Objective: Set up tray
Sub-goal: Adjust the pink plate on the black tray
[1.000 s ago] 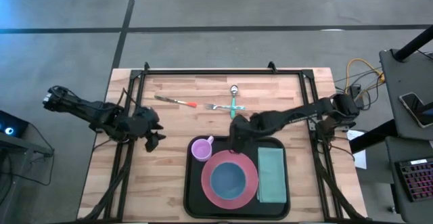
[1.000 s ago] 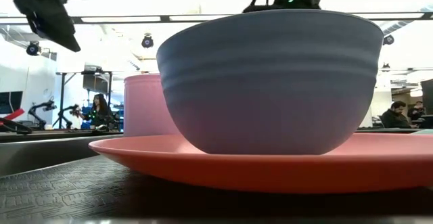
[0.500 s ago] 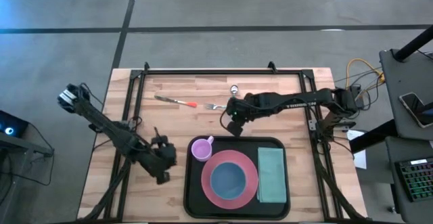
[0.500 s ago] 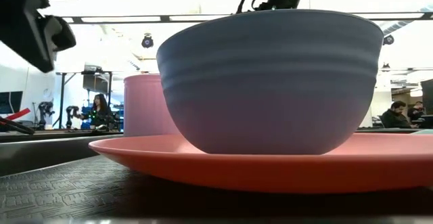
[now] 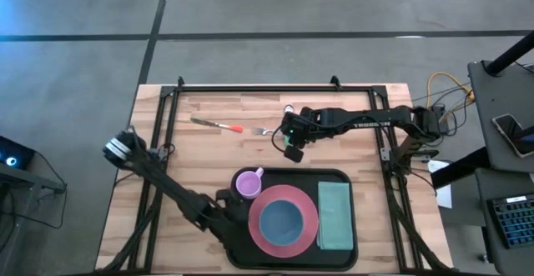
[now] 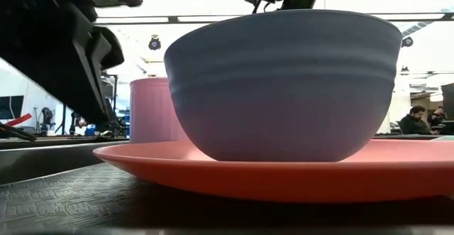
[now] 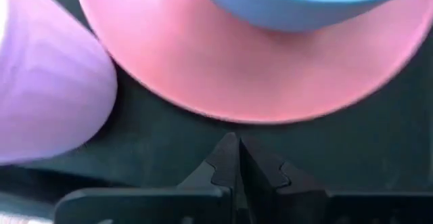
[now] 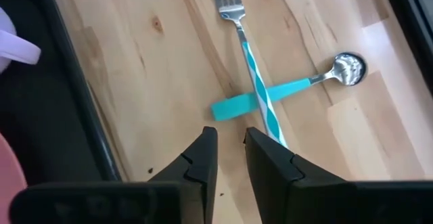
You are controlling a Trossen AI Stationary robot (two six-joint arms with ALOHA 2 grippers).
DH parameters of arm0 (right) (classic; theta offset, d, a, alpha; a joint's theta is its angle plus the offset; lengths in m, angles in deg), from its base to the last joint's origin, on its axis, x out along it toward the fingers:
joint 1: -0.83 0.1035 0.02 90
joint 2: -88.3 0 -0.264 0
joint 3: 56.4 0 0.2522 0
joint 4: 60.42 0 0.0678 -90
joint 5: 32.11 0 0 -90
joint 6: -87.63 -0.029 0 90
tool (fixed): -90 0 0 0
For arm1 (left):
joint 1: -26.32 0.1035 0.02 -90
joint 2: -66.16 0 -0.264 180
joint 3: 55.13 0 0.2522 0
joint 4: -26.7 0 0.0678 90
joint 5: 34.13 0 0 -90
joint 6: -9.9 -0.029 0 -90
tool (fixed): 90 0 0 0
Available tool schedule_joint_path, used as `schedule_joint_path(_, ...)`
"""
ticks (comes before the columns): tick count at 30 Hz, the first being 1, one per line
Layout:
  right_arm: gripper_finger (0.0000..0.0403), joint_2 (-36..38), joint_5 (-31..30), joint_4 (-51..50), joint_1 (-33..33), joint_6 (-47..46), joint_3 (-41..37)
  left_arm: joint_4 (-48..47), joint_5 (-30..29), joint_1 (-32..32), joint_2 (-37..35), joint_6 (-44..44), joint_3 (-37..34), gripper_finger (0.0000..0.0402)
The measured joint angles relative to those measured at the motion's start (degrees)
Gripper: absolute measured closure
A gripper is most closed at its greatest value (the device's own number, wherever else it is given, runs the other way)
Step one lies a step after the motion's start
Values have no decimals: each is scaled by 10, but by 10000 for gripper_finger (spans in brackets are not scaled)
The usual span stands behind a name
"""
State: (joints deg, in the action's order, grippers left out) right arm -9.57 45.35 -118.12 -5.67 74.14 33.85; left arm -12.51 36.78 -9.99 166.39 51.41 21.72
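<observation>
The black tray (image 5: 240, 251) lies at the table's near middle. On it stand a pink plate (image 5: 260, 234) with a blue bowl (image 5: 282, 221), a purple cup (image 5: 248, 183) and a folded green napkin (image 5: 334, 215). My left gripper (image 7: 237, 146) is shut. It reaches in low over the tray's left part (image 5: 234, 222), between the cup (image 7: 47, 88) and the plate's rim (image 7: 223, 95). My right gripper (image 8: 230, 141) hovers over bare wood beyond the tray's far edge, open by a narrow gap. It is right by the turquoise spoon (image 8: 291, 88), which is crossed by the striped fork (image 8: 247, 55). My left gripper points its shut fingertips (image 7: 230, 158) at the tray's floor (image 7: 162, 149), next to the plate's rim. I cannot tell whether they touch the tray.
A knife with a red handle (image 5: 215, 124) lies on the wood at the far left. A black frame (image 5: 250, 87) runs around the table's edges. In the low view the bowl (image 6: 284, 86), the plate (image 6: 284, 175) and the cup (image 6: 150, 111) fill the front.
My left gripper has swung from the table's left side toward the near edge and the right, down to the tray's left part. Its fingers, spread a second ago, are now shut. My right gripper has gone from the tray's far edge toward the fork and spoon.
</observation>
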Motion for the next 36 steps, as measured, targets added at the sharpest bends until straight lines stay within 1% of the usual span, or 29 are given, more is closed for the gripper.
schedule_joint_path(4, 339, 0, -5, 0, -3, 7, -2, 6, -21, 1, 11, -7, 5, 401)
schedule_joint_path(12, 339, 0, -11, 4, -11, 21, -5, 6, -22, 20, 15, -11, -15, 402)
schedule_joint_path(16, 337, 0, -11, 7, -13, 34, -5, 44, -22, 24, 23, -46, -16, 401)
schedule_joint_path(19, 339, 0, -11, 7, -17, 37, -5, 54, -23, 23, 33, -60, -16, 401)
schedule_joint_path(27, 344, 0, -12, 9, -28, 46, -5, -2, -39, 26, 26, -46, -3, 401)
schedule_joint_path(30, 344, 0, -12, 10, -30, 47, -5, -4, -39, 26, 25, -45, 1, 401)
schedule_joint_path(36, 344, 0, -12, 14, -33, 47, -6, -5, -37, 26, 28, -42, -14, 401)
